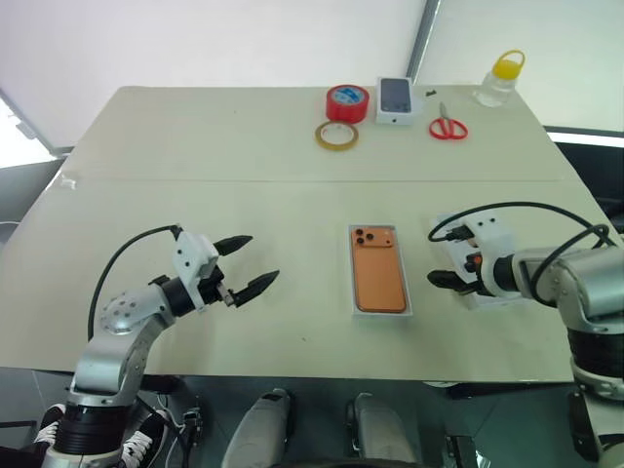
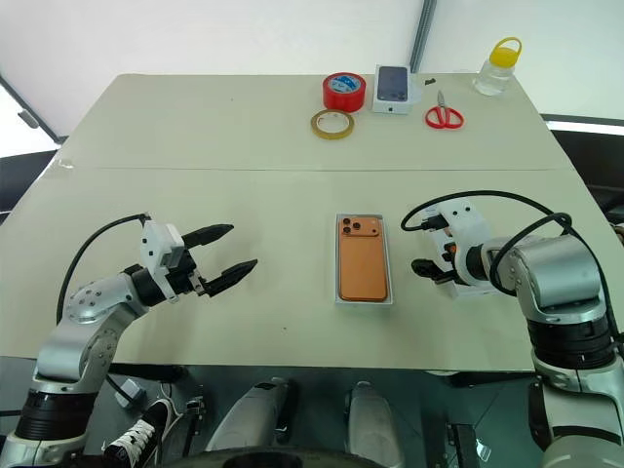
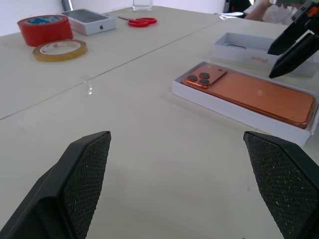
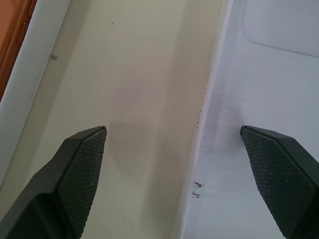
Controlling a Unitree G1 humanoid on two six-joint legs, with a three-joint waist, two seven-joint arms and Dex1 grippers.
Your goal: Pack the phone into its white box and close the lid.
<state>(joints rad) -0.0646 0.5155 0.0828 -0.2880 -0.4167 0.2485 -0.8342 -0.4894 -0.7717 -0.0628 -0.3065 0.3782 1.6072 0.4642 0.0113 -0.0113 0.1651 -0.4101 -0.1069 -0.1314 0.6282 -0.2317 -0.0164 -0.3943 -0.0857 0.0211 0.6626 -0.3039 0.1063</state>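
The orange phone point(image 1: 378, 280) lies back up in the white box point(image 1: 381, 314) near the table's front middle, its three lenses at the far corner. The lid point(image 3: 239, 49) rests rim up on the table just right of the box. My right gripper point(image 1: 450, 273) hangs open, tilted downward over the lid's left edge; its wrist view has the lid's white inside point(image 4: 259, 99) under one finger and bare table under the other. My left gripper point(image 1: 263, 257) is open and level, well left of the box, pointing toward it with nothing between its fingers.
At the table's far side stand a red tape roll point(image 1: 347, 101), a yellowish tape ring point(image 1: 336, 136), a small white box printed with a phone picture point(image 1: 395, 100), red scissors point(image 1: 448, 127) and a clear jar with a yellow cap point(image 1: 499, 78).
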